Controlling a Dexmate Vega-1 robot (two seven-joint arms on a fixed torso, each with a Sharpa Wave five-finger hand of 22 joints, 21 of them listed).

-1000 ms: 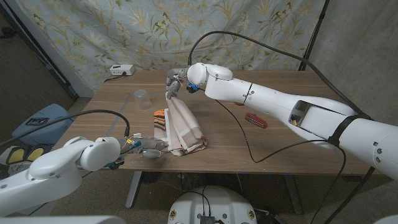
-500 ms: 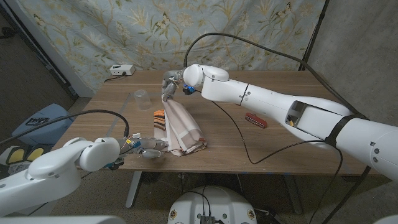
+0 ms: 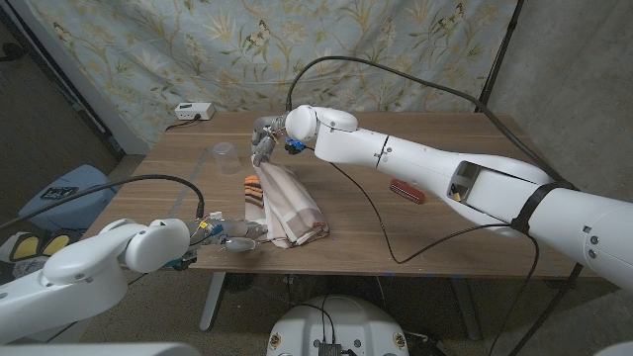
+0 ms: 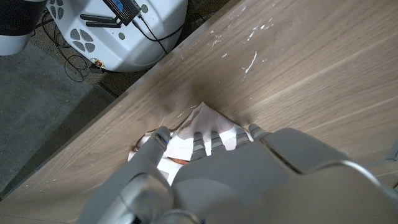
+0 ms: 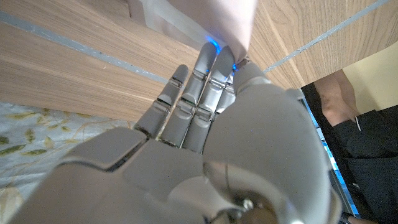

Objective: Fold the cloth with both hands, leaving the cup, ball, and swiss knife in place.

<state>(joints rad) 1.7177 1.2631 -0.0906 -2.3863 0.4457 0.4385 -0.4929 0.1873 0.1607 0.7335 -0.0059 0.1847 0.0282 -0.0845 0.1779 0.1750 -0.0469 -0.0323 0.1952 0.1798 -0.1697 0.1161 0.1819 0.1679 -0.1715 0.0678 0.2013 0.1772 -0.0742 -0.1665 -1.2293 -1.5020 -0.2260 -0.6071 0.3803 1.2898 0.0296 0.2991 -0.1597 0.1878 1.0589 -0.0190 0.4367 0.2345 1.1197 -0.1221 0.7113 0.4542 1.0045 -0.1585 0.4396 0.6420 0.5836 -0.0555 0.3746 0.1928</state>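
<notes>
The worktop point(image 3: 435, 213) carries the cloth point(image 3: 285, 203) as a long, bunched strip whose long axis runs from the far left down toward the near right. That axis is what the coming fold turns on: each end of it sits in one hand. The right hand point(image 3: 267, 133) grips the far end, its fingers point(image 5: 198, 93) closed round a gather of fabric and lifted off the wood, so the cloth hangs down and toward the robot from them. The left hand point(image 3: 237, 237) is at the near end, by the worktop's front edge; the left wrist view shows its fingers point(image 4: 200, 142) lying over a white corner of cloth, apparently pinning or pinching it, though the exact hold is hidden. Judging by this, the right hand's end must travel left across the orange-striped part, while the left hand's fingers serve as anchor. The cup point(image 3: 224, 155) stands just beside the right hand's fingers on their left, the closest thing to knock. The knife point(image 3: 406, 190) lies well apart to their right.
</notes>
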